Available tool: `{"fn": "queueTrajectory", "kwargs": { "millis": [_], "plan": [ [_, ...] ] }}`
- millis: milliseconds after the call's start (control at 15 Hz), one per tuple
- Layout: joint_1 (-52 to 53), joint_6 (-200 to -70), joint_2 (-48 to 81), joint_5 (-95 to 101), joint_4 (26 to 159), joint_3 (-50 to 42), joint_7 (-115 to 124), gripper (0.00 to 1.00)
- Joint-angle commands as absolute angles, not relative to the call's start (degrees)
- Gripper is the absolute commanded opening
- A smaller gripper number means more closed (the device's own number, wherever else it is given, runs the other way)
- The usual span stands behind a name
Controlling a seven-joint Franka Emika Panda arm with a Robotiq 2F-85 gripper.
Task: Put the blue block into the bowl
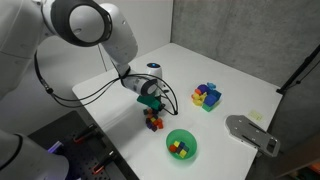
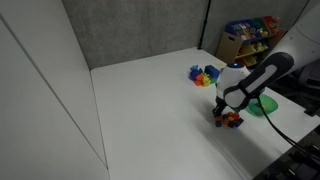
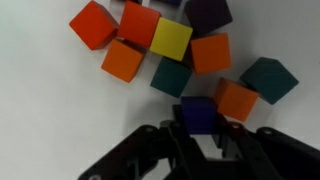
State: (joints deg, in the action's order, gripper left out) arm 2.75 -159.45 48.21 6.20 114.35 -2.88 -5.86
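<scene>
The gripper [image 3: 201,130] is hanging low over a loose huddle of tiny cubes [image 1: 153,122] on the desk [image 1: 235,70], and its jaws are standing one on each side of the blue block [image 3: 200,114]. In the wrist view the block is sitting at the near edge of the huddle, right between the fingers [image 3: 172,135], with each finger just beside a face of it. I cannot tell whether they are pinching it or only bracketing it, since neither a gap nor contact is showing clearly. As far as the pictures show, the block is resting on the desk, not in the bowl.

That edge position is probably why the gripper is sitting this way. An orange cube [image 3: 237,99] is lying just to the right of the block and a teal cube [image 3: 172,76] just beyond it, so the fingers are standing where there is room rather than pushing into the neighbours.

The bowl [image 1: 169,147] is sitting close by, near and right of the huddle in an exterior view, with a few cubes [image 1: 180,148] lying in it. The bigger blocks [image 1: 207,96] are sitting well apart on the far right. To my eye the grasp is under way, and the next move is calling for a firm close, a straight lift that drags no neighbour, then a short carry to the bowl.
</scene>
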Motion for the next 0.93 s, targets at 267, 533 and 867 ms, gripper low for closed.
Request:
{"fn": "queueTrajectory", "kwargs": {
  "millis": [267,533,867],
  "plan": [
    [-0.88,-154.42,37.91,5.58,118.33,-3.07,-5.75,0.1],
    [-4.27,-153.27,33.28,5.45,120.62,-4.6,-5.81,0.1],
    [-10.55,-153.11,28.54,4.35,125.21,-7.56,-6.63,0.1]
  ]
}}
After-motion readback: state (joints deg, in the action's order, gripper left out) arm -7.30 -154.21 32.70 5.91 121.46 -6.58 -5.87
